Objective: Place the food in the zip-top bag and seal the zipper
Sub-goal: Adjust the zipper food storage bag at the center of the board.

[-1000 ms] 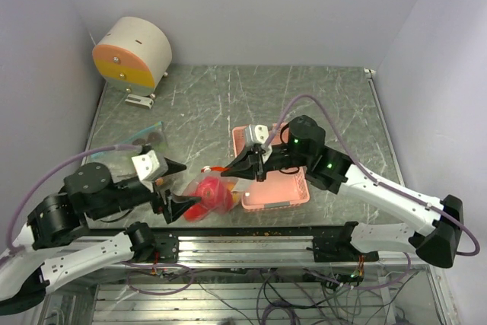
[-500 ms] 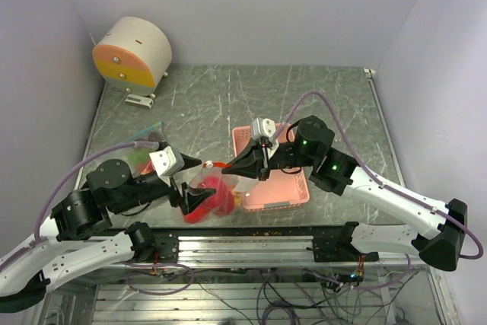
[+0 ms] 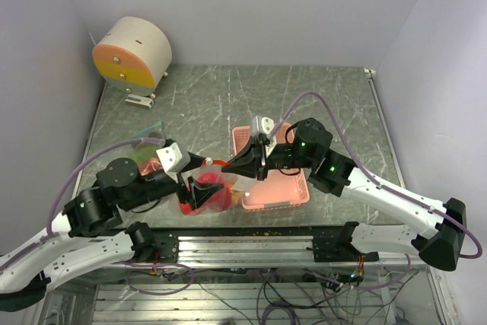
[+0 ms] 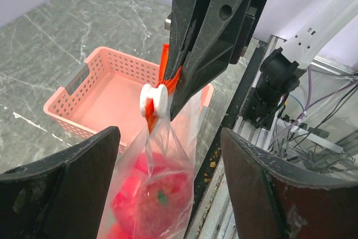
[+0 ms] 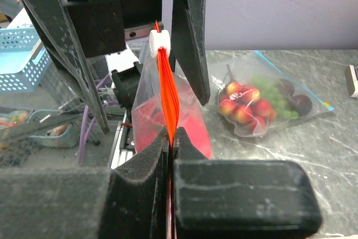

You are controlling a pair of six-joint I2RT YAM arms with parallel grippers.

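Observation:
The clear zip-top bag (image 4: pixel 168 155) hangs upright with red ball-like food (image 4: pixel 150 197) in its bottom. Its orange zipper strip (image 5: pixel 166 96) carries a white slider (image 4: pixel 154 100) at the top. My right gripper (image 5: pixel 172 138) is shut on the zipper strip just to the right of the slider and holds the bag up over the table's front edge (image 3: pixel 232 167). My left gripper (image 4: pixel 168 194) stands open, one finger on each side of the bag's top by the slider, touching neither side. From above, the left gripper (image 3: pixel 207 182) straddles the red bag (image 3: pixel 213 195).
A pink perforated tray (image 3: pixel 278 188) lies just right of the bag, under the right arm. A second filled bag (image 5: pixel 263 102) with red and green food lies on the table at the left (image 3: pixel 144 138). A cream-and-orange drum (image 3: pixel 133 55) stands at the back left.
My left arm has swung right and forward, bringing its fingers around the hanging bag, and its jaws have narrowed a little. The right gripper has kept its hold on the zipper.

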